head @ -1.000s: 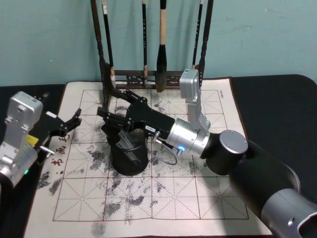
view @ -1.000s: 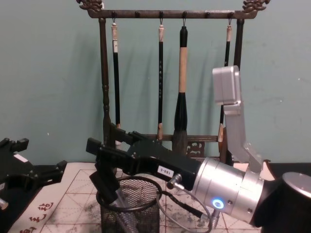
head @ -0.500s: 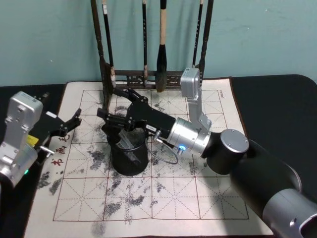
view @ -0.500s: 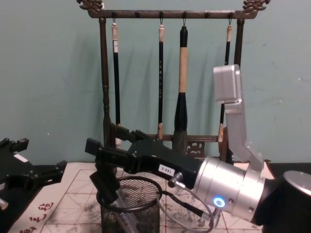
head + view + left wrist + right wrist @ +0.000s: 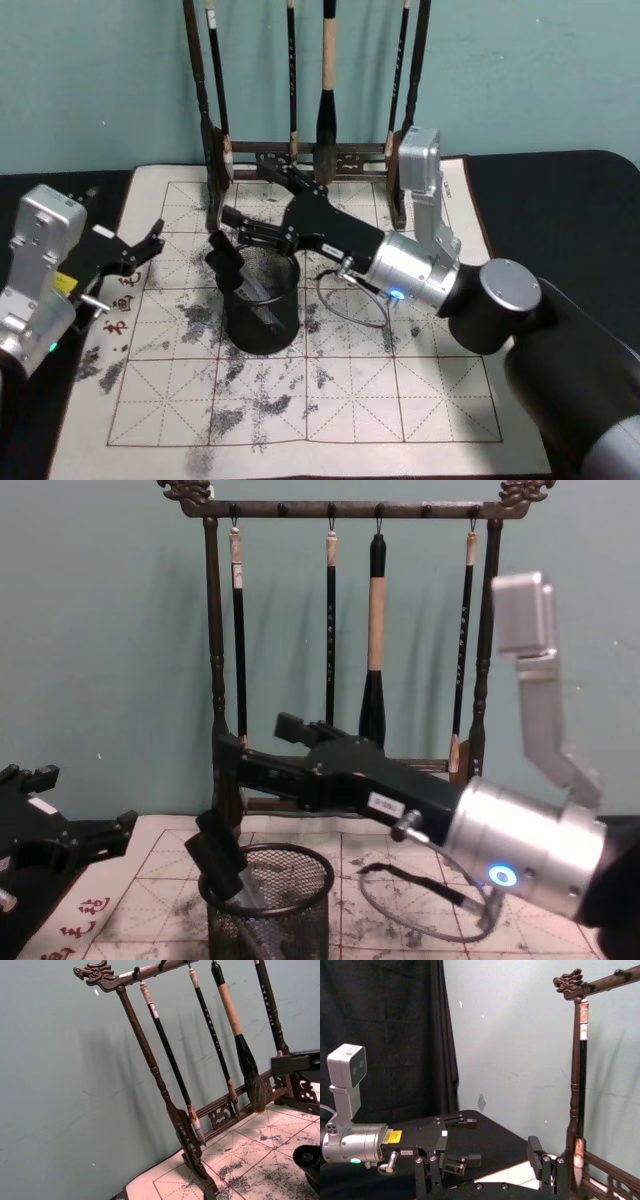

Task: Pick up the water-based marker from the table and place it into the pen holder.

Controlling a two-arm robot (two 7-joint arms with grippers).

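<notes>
Water-based marker (image 5: 235, 270), dark-capped, leaning inside black wire-mesh pen holder (image 5: 262, 312) on ink-stained grid mat (image 5: 350, 400); right gripper (image 5: 245, 226) just above, jaws empty, parted; left gripper (image 5: 140, 250) idle aside, fingers spread

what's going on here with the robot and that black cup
The marker now stands tilted in the pen holder on the mat, its cap leaning over the rim. The right gripper is open, just above and behind the holder, apart from the marker. The left gripper sits parked and open at the mat's left edge. The brush rack stands behind.
</notes>
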